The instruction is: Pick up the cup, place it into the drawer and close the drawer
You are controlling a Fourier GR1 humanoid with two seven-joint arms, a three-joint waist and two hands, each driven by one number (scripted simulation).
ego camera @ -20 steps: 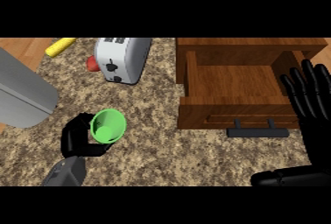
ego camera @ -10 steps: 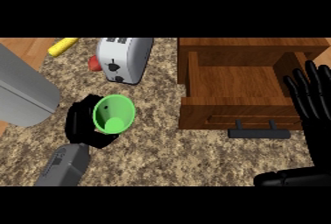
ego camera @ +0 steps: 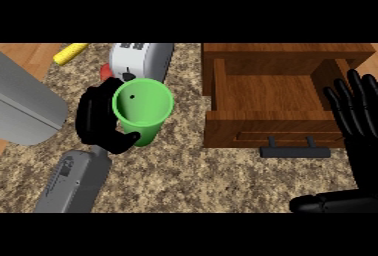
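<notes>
A green cup [ego camera: 143,111] is held upright above the speckled counter, its open mouth facing up. My left hand [ego camera: 97,120] is curled round its left side and base, so part of the cup is hidden. To the right stands a wooden drawer [ego camera: 273,97], pulled open, with a black handle [ego camera: 294,150] on its front. The cup is left of the drawer, outside it. My right hand [ego camera: 356,111] rests open, fingers up, at the right edge beside the drawer's front corner.
A white toaster [ego camera: 140,60] stands just behind the cup. A yellow object [ego camera: 70,52] lies at the back left. A large grey appliance [ego camera: 26,107] fills the left edge. Bare counter [ego camera: 207,180] lies in front of the drawer.
My left hand has lifted the cup and carried it up and to the right, toward the drawer; the cup looks larger now. The right hand has stayed still.
</notes>
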